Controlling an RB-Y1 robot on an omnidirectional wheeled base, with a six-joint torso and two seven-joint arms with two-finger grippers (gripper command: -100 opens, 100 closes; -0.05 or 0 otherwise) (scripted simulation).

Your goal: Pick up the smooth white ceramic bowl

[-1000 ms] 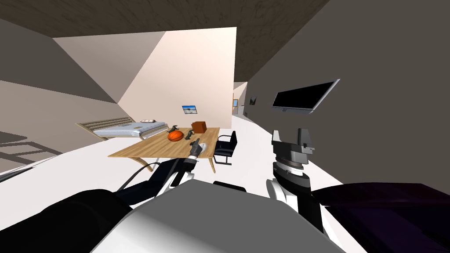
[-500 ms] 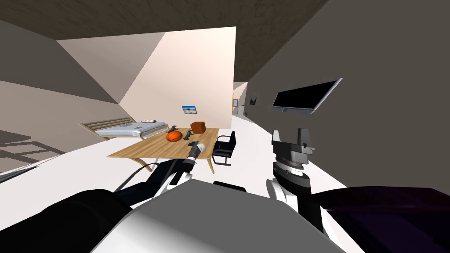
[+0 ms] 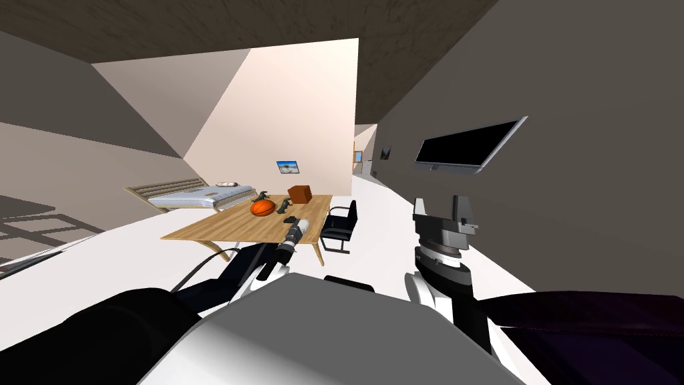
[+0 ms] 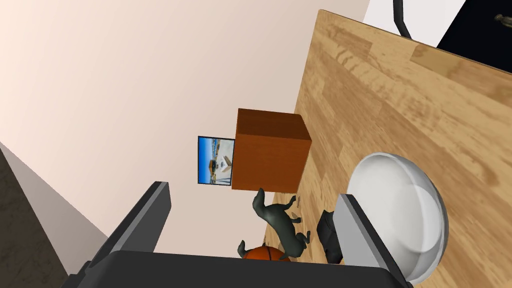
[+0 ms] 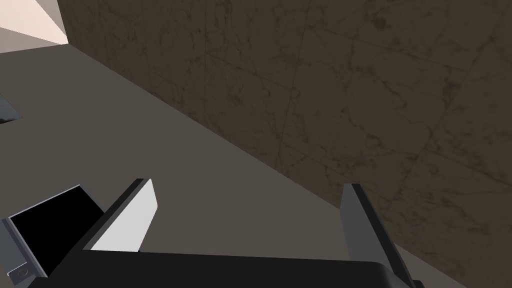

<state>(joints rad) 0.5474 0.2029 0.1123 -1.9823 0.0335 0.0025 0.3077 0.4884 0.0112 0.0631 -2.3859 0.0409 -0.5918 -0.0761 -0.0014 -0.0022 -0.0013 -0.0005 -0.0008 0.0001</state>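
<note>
A: Where is the white bowl (image 4: pixel 400 210) sitting right now?

B: It is resting on the wooden table (image 4: pixel 380 95), toward the table's right side. It is nearer to me than the dark dog figurine (image 4: pixel 280 222), the basketball (image 4: pixel 262 252) and the brown box (image 4: pixel 270 150). The left gripper (image 4: pixel 252 195) is hovering just beside it, spread wide and carrying nothing.

A: So what is worrying you?

B: The bowl is lying off to one side of the gap, not between the fingers. One finger (image 4: pixel 357 232) is overlapping its rim in the wrist view, and I cannot tell whether it is touching. If the hand is closing from here, I judge it is catching only air. Or that blade is nudging the bowl across the wood toward the table's right edge, where the black chair (image 3: pixel 339 227) is standing.

A: Anything else crowding it?

B: The figurine and a small dark object (image 4: pixel 327 235) are sitting just beyond the fingers, so pushing farther in is risking knocking them over. The bowl's rounded wall is also likely to be slipping out of thin blades unless they are pinching the rim.

A: And the right gripper (image 5: pixel 247 192)?

B: It is hanging raised at my right, fingers apart, gripping nothing.
</note>
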